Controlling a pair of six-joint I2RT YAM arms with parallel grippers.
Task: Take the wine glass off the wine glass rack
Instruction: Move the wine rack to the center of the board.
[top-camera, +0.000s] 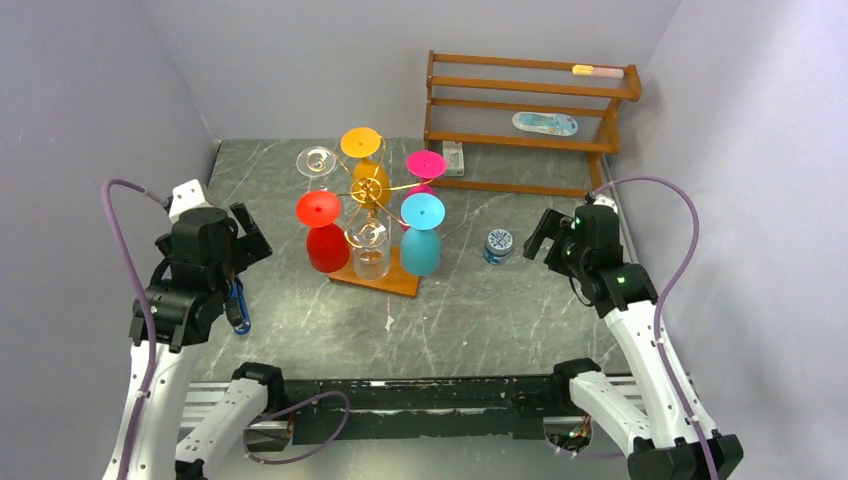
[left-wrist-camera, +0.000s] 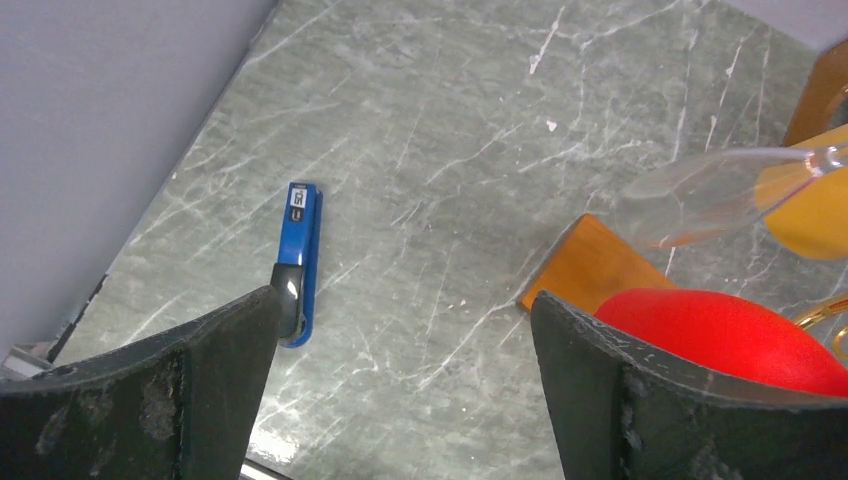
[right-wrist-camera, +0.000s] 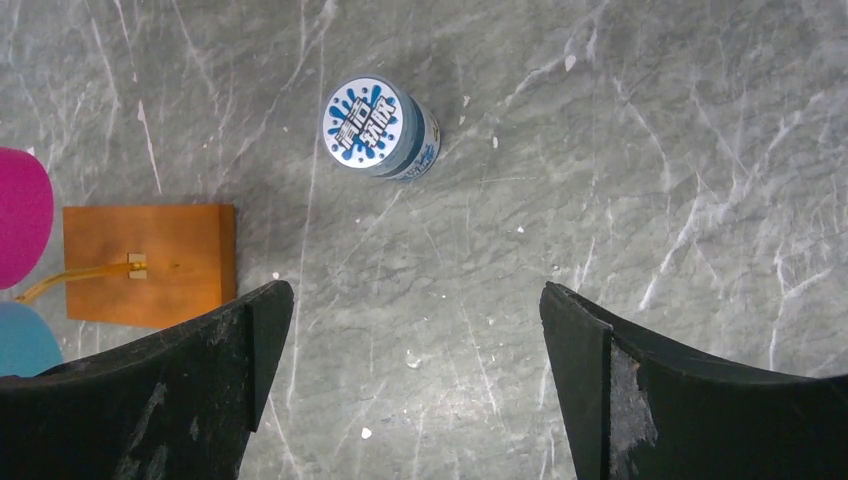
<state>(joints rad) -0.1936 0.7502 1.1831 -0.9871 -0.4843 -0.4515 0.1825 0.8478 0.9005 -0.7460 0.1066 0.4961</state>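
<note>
The rack (top-camera: 372, 190) stands in the middle of the top view on its wooden base (top-camera: 385, 283), and every arm that I can see carries a glass hung bowl-down. The red glass (top-camera: 325, 240), a clear glass (top-camera: 369, 250) and the teal glass (top-camera: 421, 240) are along the lower side. Another clear one (top-camera: 317, 165), the orange glass (top-camera: 366, 170) and the pink glass (top-camera: 424, 170) are along the upper side. I judge that nothing has been lifted off, so the whole task is left to do: reach, grip, unhook, carry clear.

The left claw (top-camera: 255, 232) hangs left of the rack, near the red glass but apart from it. Its jaws are spread wide and hold nothing. In its wrist view the red bowl (left-wrist-camera: 720, 335) and a clear bowl (left-wrist-camera: 700, 195) sit at the right edge, outside the gap. It looks the better placed of the two for a first grab, probably at the red glass.

The right claw (top-camera: 540, 235) is right of centre, well apart from the rack, also wide and empty. Its wrist view shows the base at centre left, parts of the pink and teal glasses at the left edge, and the tin near the top.

A blue stapler (top-camera: 238, 310) lies at lower left of the worktop (top-camera: 480, 320), a small tin (top-camera: 497, 244) stands between the rack and the right claw, and a shelf (top-camera: 530, 100) stands at upper right.
</note>
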